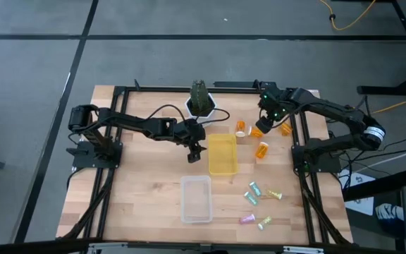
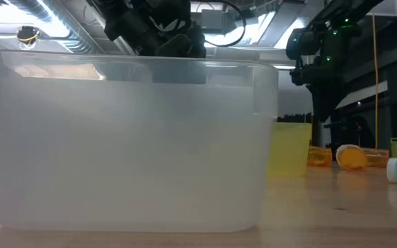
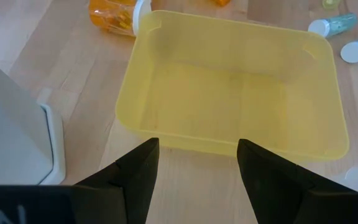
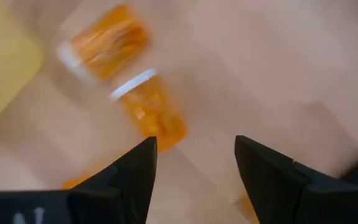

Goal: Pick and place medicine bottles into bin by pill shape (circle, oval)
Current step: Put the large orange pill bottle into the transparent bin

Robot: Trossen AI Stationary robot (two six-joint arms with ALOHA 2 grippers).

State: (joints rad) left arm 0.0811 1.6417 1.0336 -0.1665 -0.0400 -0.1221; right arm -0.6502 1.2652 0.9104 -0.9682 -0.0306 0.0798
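Several orange bottles with white caps lie on their sides near the table's far right: one (image 1: 241, 128), one (image 1: 256, 131), one (image 1: 262, 149). Pale green and pink vials (image 1: 254, 189) lie at the near right. My left gripper (image 1: 194, 153) is open and empty beside the left wall of the yellow bin (image 1: 222, 154); its wrist view (image 3: 197, 146) looks into the empty bin (image 3: 229, 93). My right gripper (image 1: 266, 121) is open and empty above the orange bottles; two of them (image 4: 151, 115) (image 4: 104, 40) show blurred ahead of its fingers (image 4: 196, 146).
A clear bin (image 1: 196, 199) stands near the front edge and fills the low view (image 2: 129, 145). A white pot with a green plant (image 1: 200, 102) stands at the far edge behind the yellow bin. Another orange bottle (image 1: 285, 128) lies by the right frame rail.
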